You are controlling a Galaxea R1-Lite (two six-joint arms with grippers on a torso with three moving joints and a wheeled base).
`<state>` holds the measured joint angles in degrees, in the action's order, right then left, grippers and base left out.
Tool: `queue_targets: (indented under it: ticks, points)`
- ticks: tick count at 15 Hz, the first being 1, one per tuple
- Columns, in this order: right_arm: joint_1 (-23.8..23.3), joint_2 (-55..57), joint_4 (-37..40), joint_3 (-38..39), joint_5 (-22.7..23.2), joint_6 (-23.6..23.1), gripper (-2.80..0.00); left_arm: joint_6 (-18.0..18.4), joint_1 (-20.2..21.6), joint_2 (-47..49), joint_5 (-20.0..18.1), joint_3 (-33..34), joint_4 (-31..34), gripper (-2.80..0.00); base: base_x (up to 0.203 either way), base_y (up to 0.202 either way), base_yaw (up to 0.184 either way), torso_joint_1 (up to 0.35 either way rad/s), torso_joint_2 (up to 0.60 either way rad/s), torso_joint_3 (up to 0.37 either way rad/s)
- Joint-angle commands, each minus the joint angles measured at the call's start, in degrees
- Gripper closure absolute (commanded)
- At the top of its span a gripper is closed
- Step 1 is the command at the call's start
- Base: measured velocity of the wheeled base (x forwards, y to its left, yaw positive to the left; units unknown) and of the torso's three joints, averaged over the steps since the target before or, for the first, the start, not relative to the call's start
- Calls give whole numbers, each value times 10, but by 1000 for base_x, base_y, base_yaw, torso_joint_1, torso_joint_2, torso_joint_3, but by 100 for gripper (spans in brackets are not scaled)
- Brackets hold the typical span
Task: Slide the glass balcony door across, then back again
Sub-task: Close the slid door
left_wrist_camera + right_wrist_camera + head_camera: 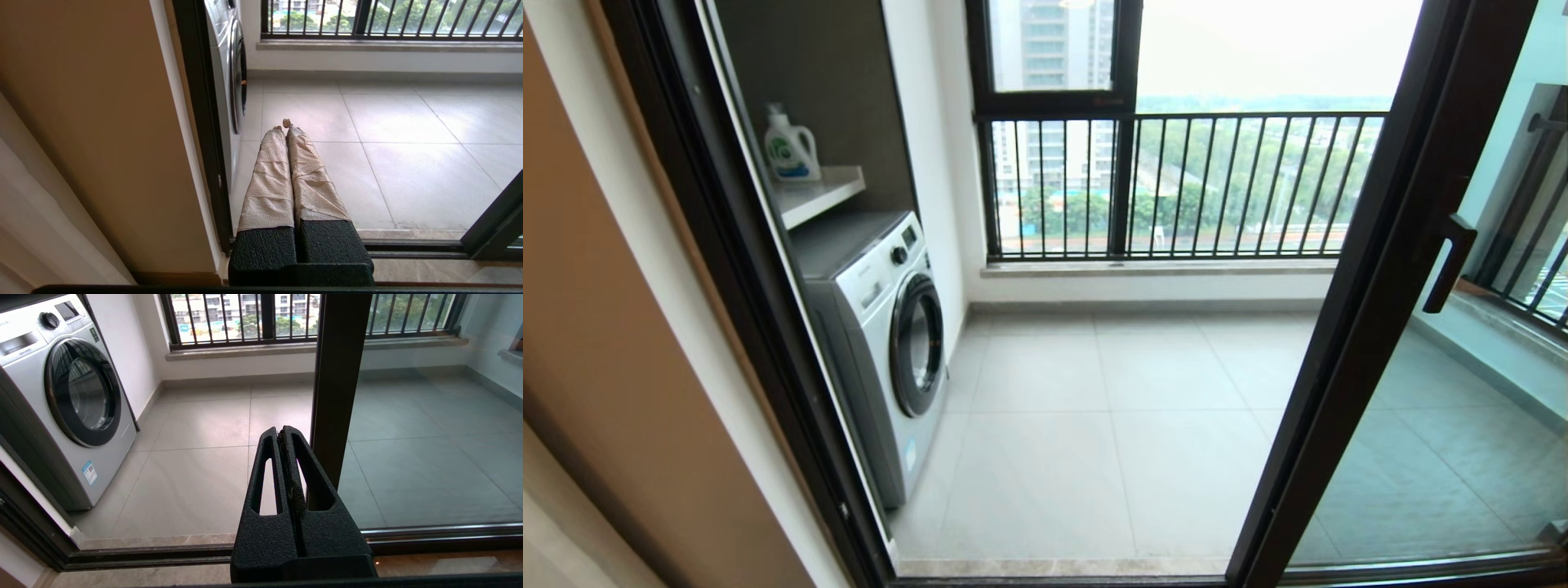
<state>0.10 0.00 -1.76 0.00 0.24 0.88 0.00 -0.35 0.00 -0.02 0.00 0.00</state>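
The glass balcony door [1372,269] stands slid to the right, its dark frame edge leaving a wide opening onto the balcony. Its short black bar handle [1450,263] sits on the frame's right side. In the right wrist view my right gripper [282,430] is shut and empty, just left of the door's frame edge [337,384] and apart from it. In the left wrist view my left gripper [284,126], its fingers wrapped in beige tape, is shut on nothing, near the left jamb [200,122]. Neither gripper appears in the head view.
A white washing machine [882,327] stands on the balcony's left, with a detergent bottle [790,147] on a shelf above. A black barred railing [1176,184] fronts the far window. The floor track [155,555] runs across the threshold. A beige wall [81,122] is at the left.
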Motion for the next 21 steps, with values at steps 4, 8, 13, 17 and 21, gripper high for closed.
queue_targets:
  ticks: [4, 8, 13, 17, 21]
  points:
    - [0, 0, 0, 5, -4, 1, 0, 0, 0, 1, 0, 0, 0, 0, 0, 0, 0, 0, 0, 0]
    - [0, 0, 3, -15, -2, -9, 0, 0, 0, 1, 0, 0, 0, 0, 0, 0, 0, 0, 0, 0]
    - [0, 100, 30, -116, 33, -9, 0, 0, 0, 1, 0, 0, 0, 0, 0, 0, 0, 0, 0, 0]
    - [-2, 303, 33, -301, 104, -16, 0, 0, 0, 1, 0, 0, 0, 0, 0, 0, 0, 0, 0, 0]
    - [38, 512, 56, -535, 136, -33, 0, 0, 0, 1, 0, 0, 0, 0, 0, 0, 0, 0, 0, 0]
